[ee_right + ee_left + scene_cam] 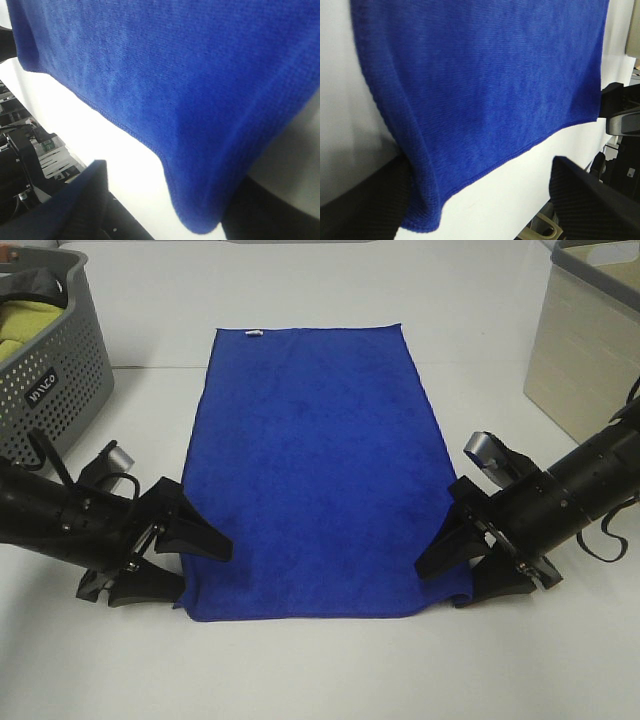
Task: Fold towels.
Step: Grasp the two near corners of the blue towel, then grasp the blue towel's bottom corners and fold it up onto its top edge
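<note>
The royal-blue towel [315,460] lies spread flat on the white table [330,670], its white tag [254,334] on the far short edge. My left gripper [205,572] is open at the near left corner, one finger above the cloth and one at the table. In the left wrist view the towel [485,80] drapes over one finger [365,205]. My right gripper [440,587] is open at the near right corner, which is slightly raised. In the right wrist view the towel [175,75] hangs over one finger [265,210].
A grey perforated basket [60,370] holding a yellow-green cloth [20,325] stands at the far left. A grey bin [580,350] stands at the far right. Bare table lies in front of the towel's near edge.
</note>
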Controlling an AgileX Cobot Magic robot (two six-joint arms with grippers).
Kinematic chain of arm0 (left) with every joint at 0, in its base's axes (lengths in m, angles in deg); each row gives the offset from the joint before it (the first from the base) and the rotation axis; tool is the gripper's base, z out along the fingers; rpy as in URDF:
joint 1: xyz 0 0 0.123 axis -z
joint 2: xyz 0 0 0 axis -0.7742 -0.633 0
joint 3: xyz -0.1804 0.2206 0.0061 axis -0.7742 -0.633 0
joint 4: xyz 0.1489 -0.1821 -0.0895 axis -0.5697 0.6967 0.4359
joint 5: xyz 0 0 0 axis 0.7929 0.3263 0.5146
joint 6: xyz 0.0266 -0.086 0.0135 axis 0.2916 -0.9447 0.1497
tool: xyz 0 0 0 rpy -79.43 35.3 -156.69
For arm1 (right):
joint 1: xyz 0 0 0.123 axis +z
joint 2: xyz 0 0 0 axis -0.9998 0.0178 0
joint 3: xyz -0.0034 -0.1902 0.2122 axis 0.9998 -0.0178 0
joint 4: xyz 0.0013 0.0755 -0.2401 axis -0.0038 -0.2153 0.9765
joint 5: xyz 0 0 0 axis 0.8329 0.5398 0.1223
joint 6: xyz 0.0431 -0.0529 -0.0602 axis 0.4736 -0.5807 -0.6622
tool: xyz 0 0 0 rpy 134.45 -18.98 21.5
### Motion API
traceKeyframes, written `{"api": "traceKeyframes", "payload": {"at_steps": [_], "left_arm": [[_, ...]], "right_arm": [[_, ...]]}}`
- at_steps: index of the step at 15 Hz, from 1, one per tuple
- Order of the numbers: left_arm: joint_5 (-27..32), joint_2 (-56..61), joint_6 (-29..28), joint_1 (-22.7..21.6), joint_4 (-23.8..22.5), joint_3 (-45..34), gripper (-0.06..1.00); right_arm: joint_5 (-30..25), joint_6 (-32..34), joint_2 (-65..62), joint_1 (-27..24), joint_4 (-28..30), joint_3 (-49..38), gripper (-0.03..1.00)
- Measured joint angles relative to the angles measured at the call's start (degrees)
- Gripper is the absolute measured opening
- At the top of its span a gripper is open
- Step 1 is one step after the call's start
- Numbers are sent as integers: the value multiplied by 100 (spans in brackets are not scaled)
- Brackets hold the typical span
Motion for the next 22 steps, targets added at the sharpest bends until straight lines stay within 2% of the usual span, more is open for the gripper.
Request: {"api": "traceKeyframes", "payload": {"at_steps": [1, 3, 5, 6, 7, 9, 11, 14, 15, 17, 22], "left_arm": [[-29, -34, 0, 74, -17, 92, 68], [-229, -103, -52, 103, -103, 206, 49], [-504, -166, -80, 103, -252, 246, 19], [-516, -160, -80, 103, -286, 246, 6], [-533, -160, -109, 103, -350, 246, 1], [-424, -160, -143, 103, -424, 246, 1], [-269, -63, -298, 103, -745, 229, 1], [-241, 567, -1008, 103, -1541, 103, 1], [-241, 567, -1008, 103, -1541, 103, 1], [-229, 917, -1432, 103, -1885, -160, 1], [-120, 1793, -1644, 103, -2023, -1100, 1]], "right_arm": [[52, 40, 6, 0, 34, 6, 57], [201, 69, 17, 11, 160, 6, 39], [361, 92, 69, 11, 229, 6, 9], [367, 132, 74, 11, 241, 6, 1], [361, 178, 74, 11, 241, 6, 1], [315, 206, 52, 11, 292, 6, 1], [172, 378, -69, 11, 493, 6, 1], [57, 647, -504, 11, 630, -281, 1], [57, 647, -504, 11, 630, -281, 1], [-17, 693, -773, 11, 659, -728, 1], [-69, 693, -1415, 17, 762, -1896, 1]]}}
